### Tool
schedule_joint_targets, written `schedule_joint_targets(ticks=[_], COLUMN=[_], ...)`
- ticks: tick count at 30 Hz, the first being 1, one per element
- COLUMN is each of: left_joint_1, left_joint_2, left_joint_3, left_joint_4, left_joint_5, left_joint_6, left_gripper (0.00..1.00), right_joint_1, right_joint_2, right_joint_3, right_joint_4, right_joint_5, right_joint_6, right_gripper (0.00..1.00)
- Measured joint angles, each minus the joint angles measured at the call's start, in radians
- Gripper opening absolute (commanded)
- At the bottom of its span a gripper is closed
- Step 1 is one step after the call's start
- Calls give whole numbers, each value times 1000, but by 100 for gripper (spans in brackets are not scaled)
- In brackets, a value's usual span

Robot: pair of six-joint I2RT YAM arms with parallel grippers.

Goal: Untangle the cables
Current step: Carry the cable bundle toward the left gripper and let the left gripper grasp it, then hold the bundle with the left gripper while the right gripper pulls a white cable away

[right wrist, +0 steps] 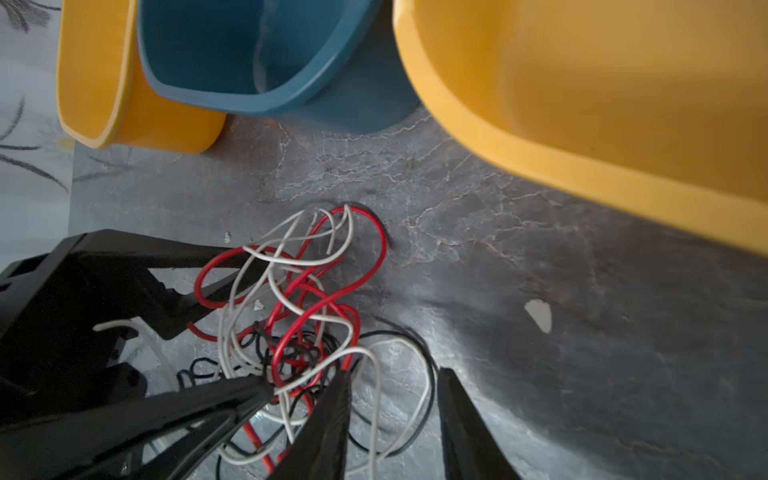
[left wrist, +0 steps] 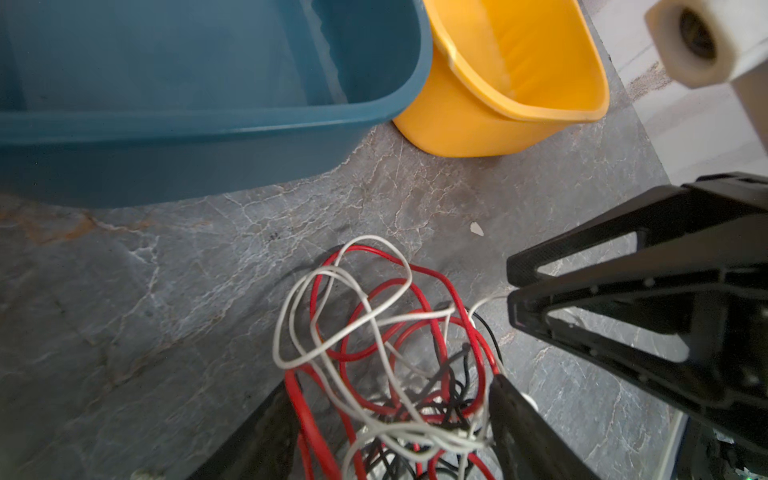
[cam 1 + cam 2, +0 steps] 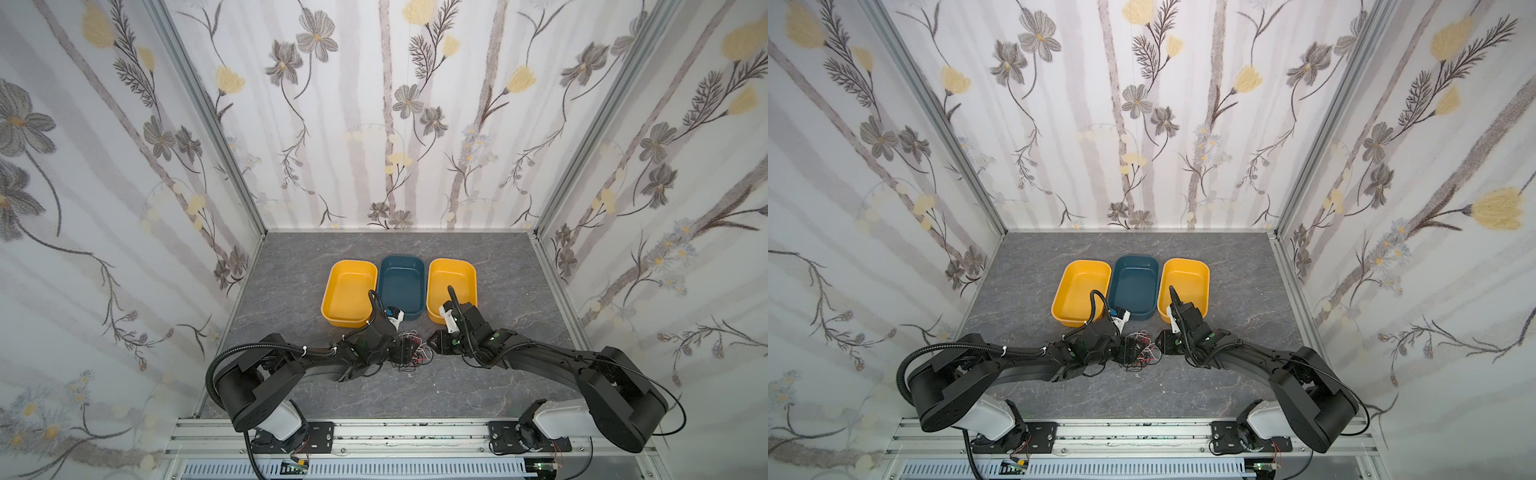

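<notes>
Thin, limp red, white and black cables (image 2: 374, 332) lie in one tangle on the grey marble-patterned tabletop (image 3: 415, 395). My left claw (image 2: 392, 384) gapes wide, straddling the heap. My right claw (image 1: 395, 374) is partly open, with white and black loops in its gap. Two smooth yellow plastic tubs (image 3: 348, 291) (image 3: 455, 282) flank a teal tub (image 3: 401, 286) near behind. Open tabletop lies in front and at both sides.

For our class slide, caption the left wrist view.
Tangled red, white and black cables lie within the open left tool.
</notes>
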Motion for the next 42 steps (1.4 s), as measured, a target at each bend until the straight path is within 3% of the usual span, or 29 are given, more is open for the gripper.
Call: schedule_joint_targets(ticks=[4, 6, 9, 18, 24, 40, 42], left_joint_1=[0, 0, 0, 0, 0, 2, 2], left_joint_2=[3, 5, 3, -34, -49, -92, -103], left_joint_3=[0, 0, 0, -10, -14, -35, -41], left_joint_4=[0, -1, -2, -31, -31, -47, -54], left_joint_5=[-4, -8, -13, -30, -28, -26, -27], left_joint_6=[0, 0, 0, -1, 0, 6, 8], left_gripper=[50, 37, 29, 31, 34, 29, 24], right_joint_1=[17, 21, 30, 35, 35, 33, 30], right_joint_2=[20, 23, 14, -112, -195, -474, -501], right_joint_3=[0, 2, 10, 10, 9, 83, 96], right_joint_4=[19, 11, -19, -130, -166, -250, -261], right_joint_5=[-11, 2, 70, 276, 339, 505, 517], right_joint_6=[8, 10, 8, -4, -11, -72, -83], right_gripper=[10, 7, 1, 0, 0, 0, 0])
